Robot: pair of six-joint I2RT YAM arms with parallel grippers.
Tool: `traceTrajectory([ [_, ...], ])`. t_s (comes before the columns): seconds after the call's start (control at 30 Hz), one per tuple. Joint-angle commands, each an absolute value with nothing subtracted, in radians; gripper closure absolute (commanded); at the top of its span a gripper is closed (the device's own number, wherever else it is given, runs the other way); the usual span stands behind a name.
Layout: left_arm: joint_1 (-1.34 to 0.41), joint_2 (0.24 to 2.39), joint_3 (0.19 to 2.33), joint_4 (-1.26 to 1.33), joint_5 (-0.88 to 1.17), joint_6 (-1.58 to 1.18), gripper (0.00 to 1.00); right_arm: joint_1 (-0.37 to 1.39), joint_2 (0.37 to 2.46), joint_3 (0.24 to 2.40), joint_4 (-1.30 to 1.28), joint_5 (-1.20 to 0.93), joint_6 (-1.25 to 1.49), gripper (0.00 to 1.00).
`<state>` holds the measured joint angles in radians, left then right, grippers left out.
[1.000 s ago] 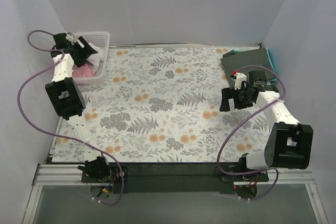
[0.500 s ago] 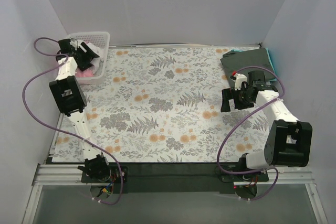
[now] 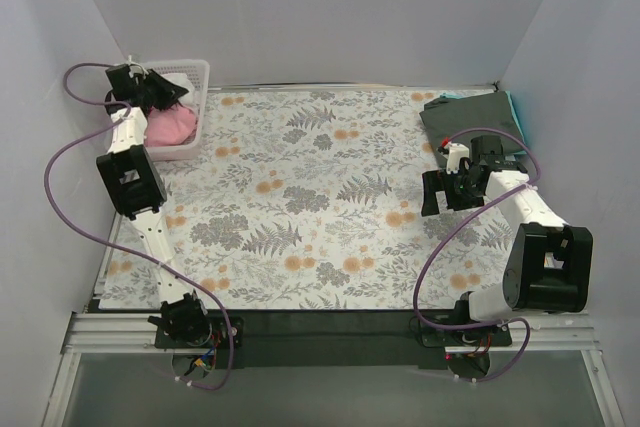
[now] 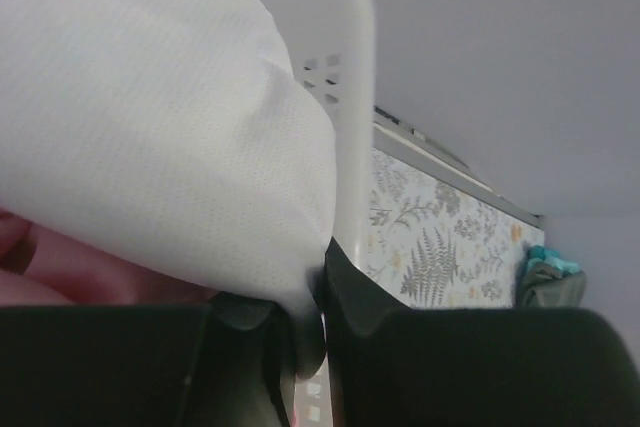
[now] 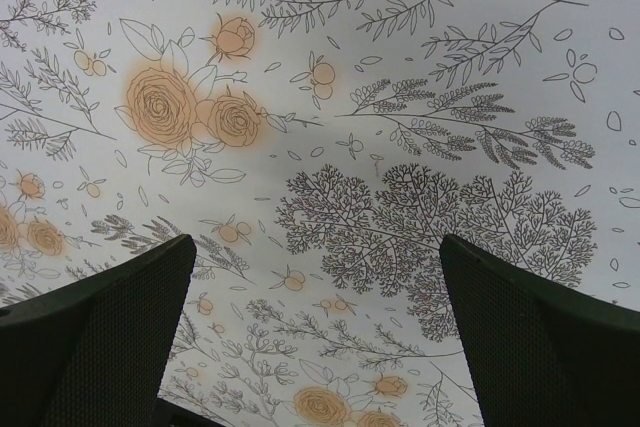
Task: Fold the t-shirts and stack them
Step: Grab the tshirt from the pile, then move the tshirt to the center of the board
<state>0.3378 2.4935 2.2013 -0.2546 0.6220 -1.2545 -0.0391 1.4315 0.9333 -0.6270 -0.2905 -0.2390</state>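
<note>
- T-shirts lie in two groups at the far corners of the counter (image 3: 330, 323), which is covered by a floral cloth (image 3: 300, 197).
- At the far left corner stands a white lattice basket (image 3: 178, 152). It holds the white t-shirt (image 3: 178, 81) and the pink t-shirt (image 3: 170, 125).
- My left arm (image 3: 130, 172) reaches into that basket from the near side.
- My left jaws are clenched on the white t-shirt. In the left wrist view a fold of the white cloth tapers down and is pinched between my dark fingers (image 4: 380, 332).
- In that same view the white cloth bulges up and to the left of the pinch. The pink t-shirt shows low on the left beneath it, and the basket wall rises just behind.
- At the far right corner the dark grey-green t-shirt (image 3: 470, 112) lies flat. The teal t-shirt (image 3: 516, 105) shows along its right edge, and I cannot tell how much of it is underneath.
- My right jaws are released and hold nothing. The two fingers (image 5: 90, 337) stand wide apart, with only the floral cloth between and below them.
- From above, my right jaws hang over the right half of the counter, near the dark grey-green t-shirt but apart from it.
</note>
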Motion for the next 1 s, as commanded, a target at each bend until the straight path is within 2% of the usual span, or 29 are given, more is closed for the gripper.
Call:
traceTrajectory([
  [0.0, 0.334, 2.367, 2.24, -0.129, 0.744, -1.313, 0.87, -0.04, 1.419, 0.962, -0.629, -0.301, -0.249, 0.02],
  [0.07, 0.341, 2.332, 2.241, -0.077, 0.749, -1.336, 0.9, -0.04, 1.411, 0.957, -0.629, -0.307, -0.25, 0.02],
  [0.27, 0.359, 2.31, 2.275, -0.052, 0.73, -1.347, 0.84, -0.04, 1.393, 0.953, -0.627, -0.316, -0.252, 0.02],
  [0.3, 0.362, 2.307, 2.273, -0.051, 0.729, -1.344, 0.85, -0.04, 1.391, 0.951, -0.629, -0.314, -0.252, 0.02],
  [0.33, 0.364, 2.306, 2.275, -0.051, 0.727, -1.345, 0.95, -0.04, 1.387, 0.951, -0.627, -0.318, -0.252, 0.02],
  [0.37, 0.362, 2.303, 2.275, -0.052, 0.724, -1.345, 1.0, -0.04, 1.385, 0.95, -0.629, -0.319, -0.252, 0.02],
  [0.5, 0.365, 2.292, 2.283, -0.031, 0.727, -1.338, 0.98, -0.04, 1.384, 0.953, -0.629, -0.33, -0.253, 0.02],
  [0.67, 0.376, 2.283, 2.321, -0.006, 0.752, -1.342, 1.0, -0.04, 1.384, 0.956, -0.629, -0.334, -0.252, 0.02],
  [0.97, 0.37, 2.166, 2.344, 0.25, 0.747, -1.373, 1.0, -0.04, 1.379, 0.969, -0.629, -0.354, -0.25, 0.02],
])
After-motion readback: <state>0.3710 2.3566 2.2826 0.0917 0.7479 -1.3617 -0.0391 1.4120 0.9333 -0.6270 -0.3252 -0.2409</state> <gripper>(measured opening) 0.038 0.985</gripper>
